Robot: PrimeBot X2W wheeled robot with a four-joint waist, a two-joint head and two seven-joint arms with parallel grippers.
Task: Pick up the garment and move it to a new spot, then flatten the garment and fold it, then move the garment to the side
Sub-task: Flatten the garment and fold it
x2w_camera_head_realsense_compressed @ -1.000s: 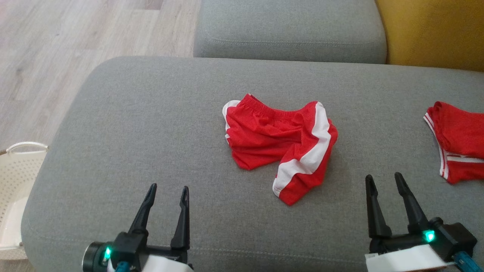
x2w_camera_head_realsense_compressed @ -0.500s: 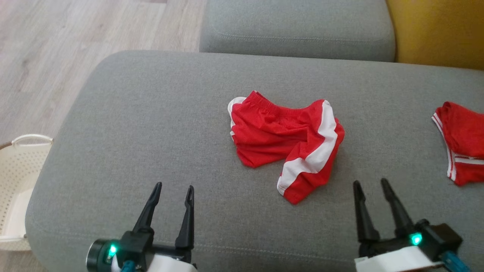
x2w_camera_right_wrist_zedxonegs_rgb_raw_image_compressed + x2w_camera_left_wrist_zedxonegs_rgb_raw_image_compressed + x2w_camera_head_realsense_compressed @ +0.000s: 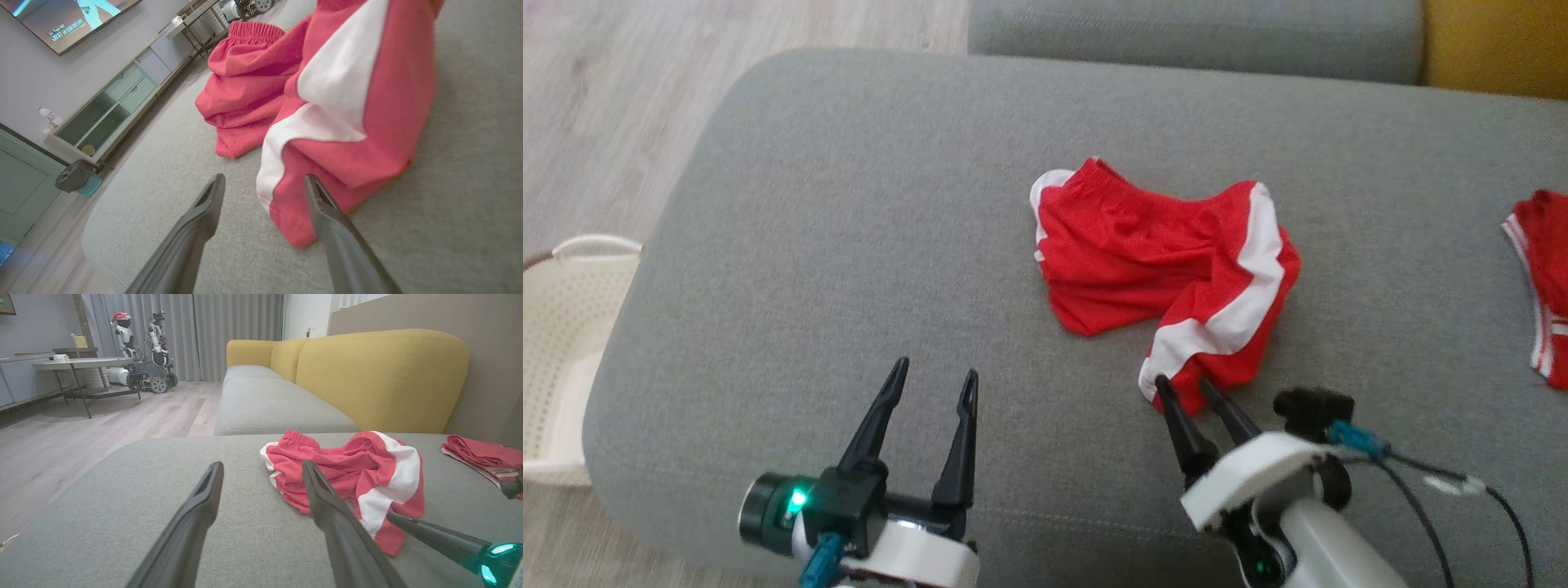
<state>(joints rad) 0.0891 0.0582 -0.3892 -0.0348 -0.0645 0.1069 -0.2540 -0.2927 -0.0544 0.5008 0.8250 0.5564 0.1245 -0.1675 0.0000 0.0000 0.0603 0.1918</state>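
The right gripper (image 3: 1183, 385) has swung in, spread at the shorts (image 3: 1143, 261) hem to pinch it; the left gripper (image 3: 934, 377) waits spread.

I see red cloth shorts (image 3: 1143, 261) with one wide white stripe down the side. The fabric sofa seat (image 3: 849, 245) is plain grey, and the soft sofa back (image 3: 380, 375) is yellow. A folded red cloth (image 3: 1547, 261) has thin white lines. The plastic basket (image 3: 556, 343) is cream, the wood floor (image 3: 605, 122) pale.

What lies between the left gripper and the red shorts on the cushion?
Only bare grey cushion lies between the left gripper and the red shorts. The head view shows this stretch plainly.
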